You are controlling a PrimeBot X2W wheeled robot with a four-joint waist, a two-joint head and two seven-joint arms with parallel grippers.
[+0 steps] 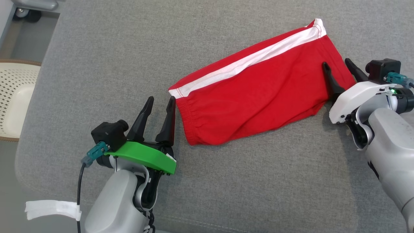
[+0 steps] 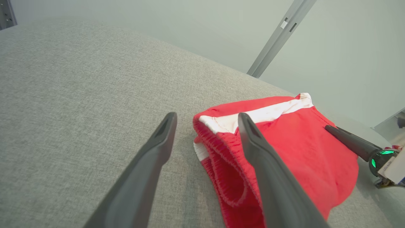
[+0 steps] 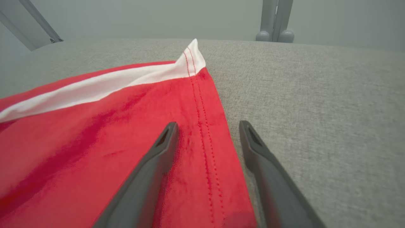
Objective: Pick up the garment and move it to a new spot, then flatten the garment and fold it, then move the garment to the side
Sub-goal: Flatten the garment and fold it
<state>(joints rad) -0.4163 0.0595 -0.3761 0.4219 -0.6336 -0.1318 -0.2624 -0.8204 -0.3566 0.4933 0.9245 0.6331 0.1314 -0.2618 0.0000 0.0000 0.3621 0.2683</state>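
Observation:
The garment (image 1: 258, 94) is a pair of red shorts with a white side stripe, folded in half and lying slantwise on the grey cushion (image 1: 97, 64). My left gripper (image 1: 160, 103) stands open just left of the elastic waistband (image 2: 221, 164), with nothing between its fingers. My right gripper (image 1: 336, 65) is open over the hem end, one finger above the red cloth and the other past its edge. In the right wrist view the stitched hem (image 3: 205, 133) runs between the open gripper's (image 3: 207, 128) two fingers. The garment (image 3: 95, 133) lies loose, gripped by neither hand.
A cream perforated basket stands off the cushion's left edge. A wheeled base (image 1: 29, 9) sits on the floor at the top left. Grey cushion stretches far behind and in front of the garment.

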